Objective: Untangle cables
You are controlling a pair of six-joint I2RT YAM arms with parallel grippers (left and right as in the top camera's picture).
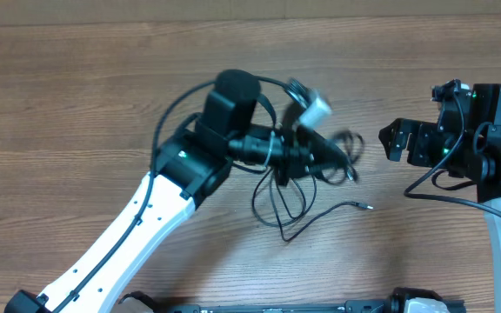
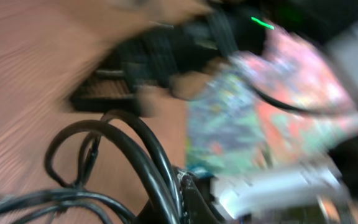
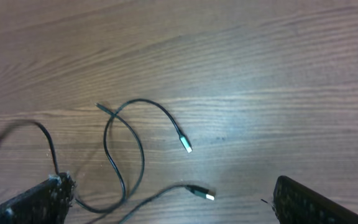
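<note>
Cables (image 2: 154, 158) loop right off my left gripper (image 1: 324, 152), which seems clamped on them mid-table, right gripper (image 3: 169, 196) wide and empty, so I'd lift slowly, then pinch a free plug (image 3: 186, 145).

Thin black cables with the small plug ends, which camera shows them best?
The right wrist view: the thin black cables are sharp and unobstructed, with one loop and two plug ends visible. Overhead shows the whole tangle, but it is partly hidden under the left arm. The left wrist view shows only close-up loops.
</note>
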